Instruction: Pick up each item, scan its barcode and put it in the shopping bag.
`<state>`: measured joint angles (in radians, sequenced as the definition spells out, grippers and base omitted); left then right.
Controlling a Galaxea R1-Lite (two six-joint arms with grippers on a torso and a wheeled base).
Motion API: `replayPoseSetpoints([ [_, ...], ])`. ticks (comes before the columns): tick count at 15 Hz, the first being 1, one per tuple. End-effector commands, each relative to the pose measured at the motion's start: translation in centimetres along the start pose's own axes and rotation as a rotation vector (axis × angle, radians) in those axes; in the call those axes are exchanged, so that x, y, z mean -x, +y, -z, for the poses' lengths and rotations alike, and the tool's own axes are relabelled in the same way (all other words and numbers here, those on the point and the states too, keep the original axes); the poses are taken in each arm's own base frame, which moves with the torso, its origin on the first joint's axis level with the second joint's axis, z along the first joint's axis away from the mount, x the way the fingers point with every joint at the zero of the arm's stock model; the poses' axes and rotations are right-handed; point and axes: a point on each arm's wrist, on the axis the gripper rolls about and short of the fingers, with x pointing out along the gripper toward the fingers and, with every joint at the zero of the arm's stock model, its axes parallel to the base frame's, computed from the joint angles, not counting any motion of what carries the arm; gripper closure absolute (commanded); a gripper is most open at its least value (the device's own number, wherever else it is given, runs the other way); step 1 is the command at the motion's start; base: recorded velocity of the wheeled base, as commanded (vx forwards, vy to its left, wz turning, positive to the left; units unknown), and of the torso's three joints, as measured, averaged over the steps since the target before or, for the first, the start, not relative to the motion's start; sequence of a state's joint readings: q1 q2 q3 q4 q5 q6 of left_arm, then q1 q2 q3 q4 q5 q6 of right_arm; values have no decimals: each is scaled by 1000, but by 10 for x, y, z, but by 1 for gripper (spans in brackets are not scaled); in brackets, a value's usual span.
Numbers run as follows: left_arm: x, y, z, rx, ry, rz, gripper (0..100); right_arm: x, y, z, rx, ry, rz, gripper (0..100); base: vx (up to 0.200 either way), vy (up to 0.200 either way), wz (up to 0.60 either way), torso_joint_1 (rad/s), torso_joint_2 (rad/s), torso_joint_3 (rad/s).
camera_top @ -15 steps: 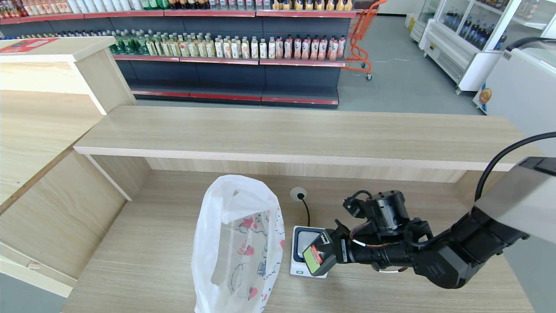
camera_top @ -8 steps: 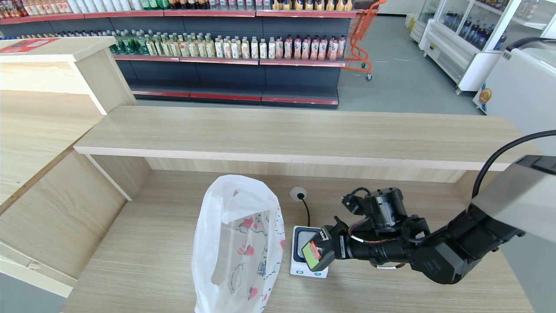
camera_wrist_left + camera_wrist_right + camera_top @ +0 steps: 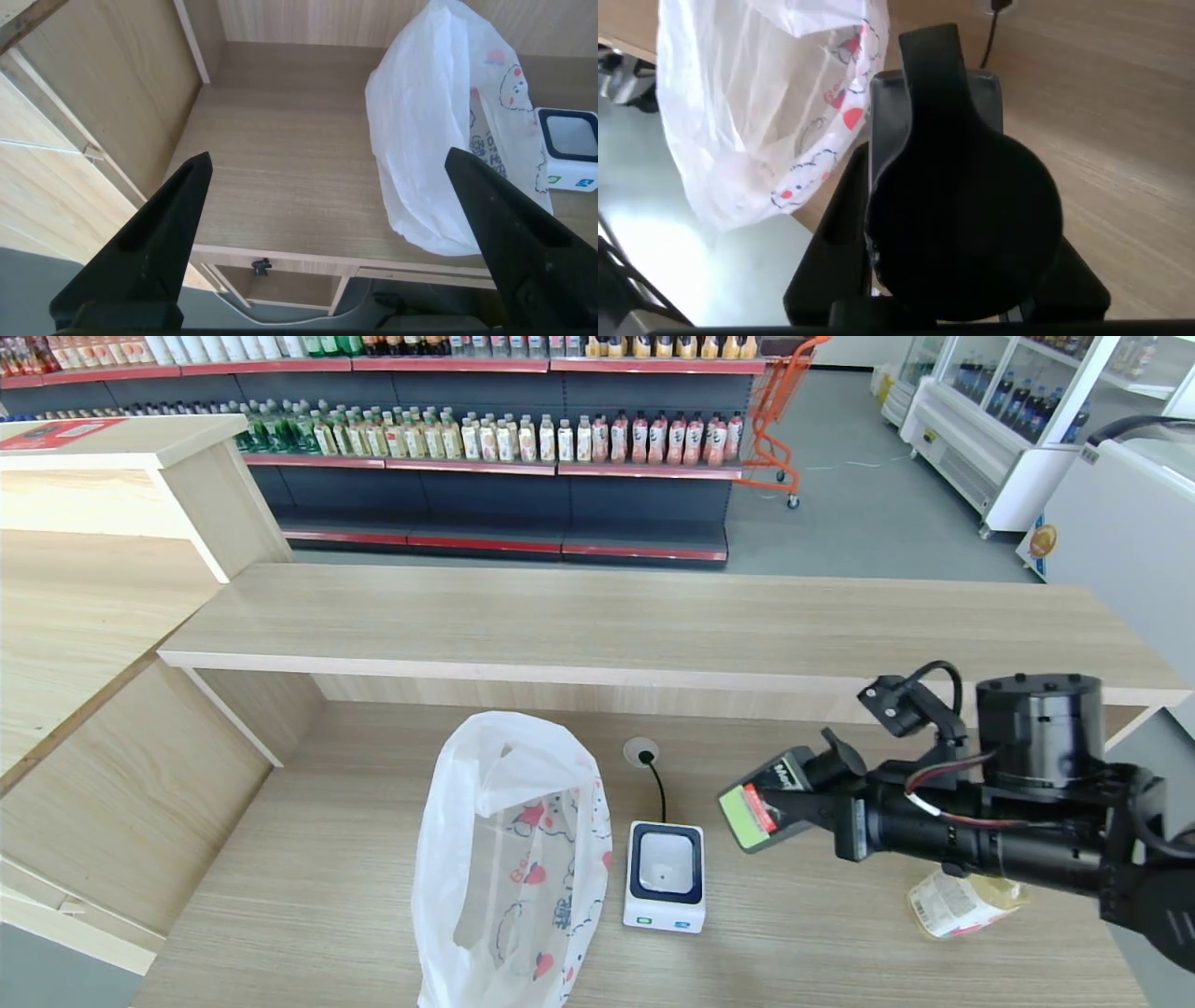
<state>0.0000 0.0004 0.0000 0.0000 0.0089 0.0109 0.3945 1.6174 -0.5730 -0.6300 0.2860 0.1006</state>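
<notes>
My right gripper (image 3: pixel 810 791) is shut on a dark pack with a green and red label (image 3: pixel 758 805), held in the air to the right of and above the white barcode scanner (image 3: pixel 665 875). In the right wrist view the dark pack (image 3: pixel 962 215) covers the middle, with the shopping bag (image 3: pixel 757 112) beyond it. The white printed shopping bag (image 3: pixel 509 859) stands open just left of the scanner. A pale bottle (image 3: pixel 966 901) lies on the desk under my right arm. My left gripper (image 3: pixel 327 252) hangs open off the desk's front edge, with the bag (image 3: pixel 439 140) and the scanner (image 3: pixel 570 140) ahead.
A raised counter ledge (image 3: pixel 653 625) runs across the back of the desk. A cable goes from the scanner to a round grommet (image 3: pixel 640 751). A wooden side wall (image 3: pixel 140 803) closes the left. Bare desk lies left of the bag and between scanner and bottle.
My right arm has lifted and drawn back to the right with the pack, off the scanner's window. The bottle under the arm now shows.
</notes>
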Motion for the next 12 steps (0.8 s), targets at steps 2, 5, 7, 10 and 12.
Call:
replayPoseSetpoints([
  [2, 0, 0, 0, 0, 0, 0, 0, 45, -1, 17, 6, -25, 47, 100, 0, 0, 0, 0, 0, 0],
  [5, 0, 0, 0, -1, 0, 0, 0, 50, 2, 16, -33, -41, 37, 100, 0, 0, 0, 0, 0, 0],
  [7, 0, 0, 0, -1, 0, 0, 0, 55, 6, 12, -73, -67, 26, 100, 0, 0, 0, 0, 0, 0],
  [10, 0, 0, 0, -3, 0, 0, 0, 63, 10, 10, -151, -93, 9, 100, 0, 0, 0, 0, 0, 0],
  [12, 0, 0, 0, -1, 0, 0, 0, 65, 11, 13, -159, -90, 10, 100, 0, 100, 0, 4, 4, -1],
])
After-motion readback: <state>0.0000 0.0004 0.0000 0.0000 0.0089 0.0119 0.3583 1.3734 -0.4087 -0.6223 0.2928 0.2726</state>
